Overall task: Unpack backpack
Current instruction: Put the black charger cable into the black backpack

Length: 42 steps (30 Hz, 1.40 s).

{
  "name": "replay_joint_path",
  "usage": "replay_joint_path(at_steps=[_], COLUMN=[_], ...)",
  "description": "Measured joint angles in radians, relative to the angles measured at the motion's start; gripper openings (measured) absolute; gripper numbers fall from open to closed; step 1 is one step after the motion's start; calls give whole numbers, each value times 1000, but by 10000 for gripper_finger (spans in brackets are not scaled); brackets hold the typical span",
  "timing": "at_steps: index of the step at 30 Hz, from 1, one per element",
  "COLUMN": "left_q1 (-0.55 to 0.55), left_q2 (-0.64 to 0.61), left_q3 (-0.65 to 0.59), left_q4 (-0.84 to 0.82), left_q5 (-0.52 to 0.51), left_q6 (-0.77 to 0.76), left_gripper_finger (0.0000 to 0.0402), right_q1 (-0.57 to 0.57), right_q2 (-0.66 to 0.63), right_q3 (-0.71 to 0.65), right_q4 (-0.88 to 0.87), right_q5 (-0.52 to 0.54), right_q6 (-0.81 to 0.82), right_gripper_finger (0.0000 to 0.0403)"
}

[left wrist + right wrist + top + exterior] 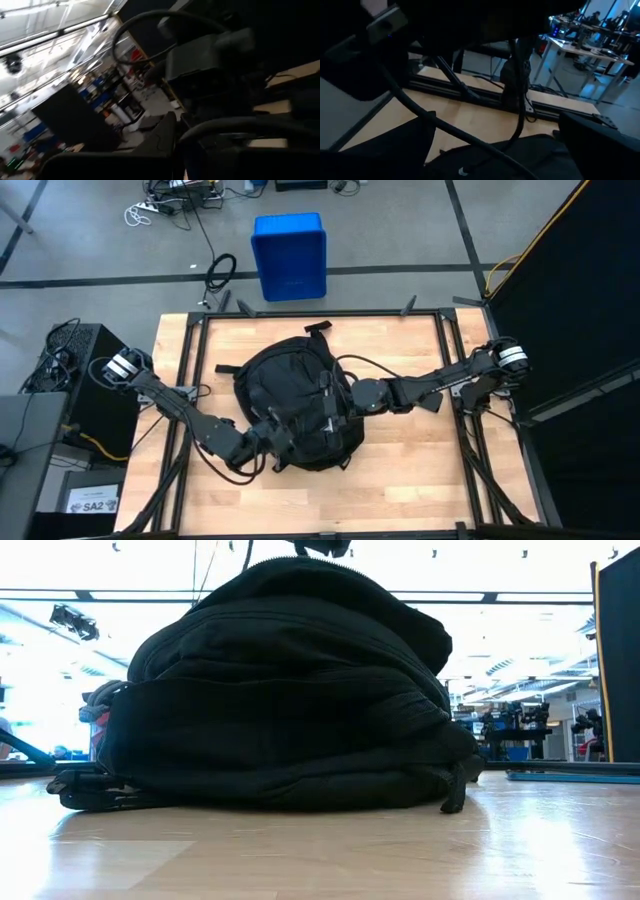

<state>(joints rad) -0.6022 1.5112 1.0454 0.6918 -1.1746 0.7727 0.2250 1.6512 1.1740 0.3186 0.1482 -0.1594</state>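
The black backpack (pixel 295 405) lies in the middle of the wooden table (pixel 400 470), bulging high in the low view (pixel 290 700) with its broad underside on the wood. My left gripper (pixel 280 432) is over the middle of the bag, level and shut; what lies between its fingers is hidden. My right gripper (pixel 335 398) hovers over the bag's right side. In its wrist view it stands open (pixel 505 150), fingers wide apart, with black fabric (pixel 530 155) below. A dark gripper part (pixel 320 548) shows above the bag's top. My left gripper is shut in the air above the backpack. The dark fingers against the black fabric hide what is between them, so I cannot tell whether it holds any part.
A blue plastic bin (pixel 290 255) stands on the floor beyond the table's far edge. Black frame rails (pixel 320 313) border the table. Loose straps (pixel 90 790) trail from the bag onto the wood. Bare wood shows near the front edge (pixel 330 500) and at the right (pixel 420 450).
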Motion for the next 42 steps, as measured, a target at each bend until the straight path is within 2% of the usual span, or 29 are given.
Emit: replay_joint_path(at_steps=[6, 14, 21, 25, 28, 34, 37, 42], left_q1=[0, 4, 14, 14, 14, 14, 12, -4], left_q2=[0, 0, 0, 0, 0, 0, 0, 0], left_q3=[0, 0, 0, 0, 0, 0, 0, 0], left_q4=[-2, -13, -14, -17, -19, -29, -26, -20], left_q5=[147, 250, 271, 271, 261, 247, 198, 108], left_q6=[-24, -45, -48, -48, -48, -48, -47, -42], left_gripper_finger=[0, 0, 0, 0, 0, 0, 0, 0], right_q1=[-9, -18, -18, -9, -3, 7, 8, 7], right_q2=[0, -1, -1, -1, -1, -1, -1, -1], right_q3=[0, 0, 0, 0, 0, 0, 0, 0], right_q4=[3, 6, 33, 33, 33, 28, 19, 10], right_q5=[-3, -18, -92, -100, -100, -100, -100, -99], right_q6=[4, 23, 0, -28, -38, -80, -89, -98], right_gripper_finger=[385, 388, 353, 303, 247, 101, 24, 4])
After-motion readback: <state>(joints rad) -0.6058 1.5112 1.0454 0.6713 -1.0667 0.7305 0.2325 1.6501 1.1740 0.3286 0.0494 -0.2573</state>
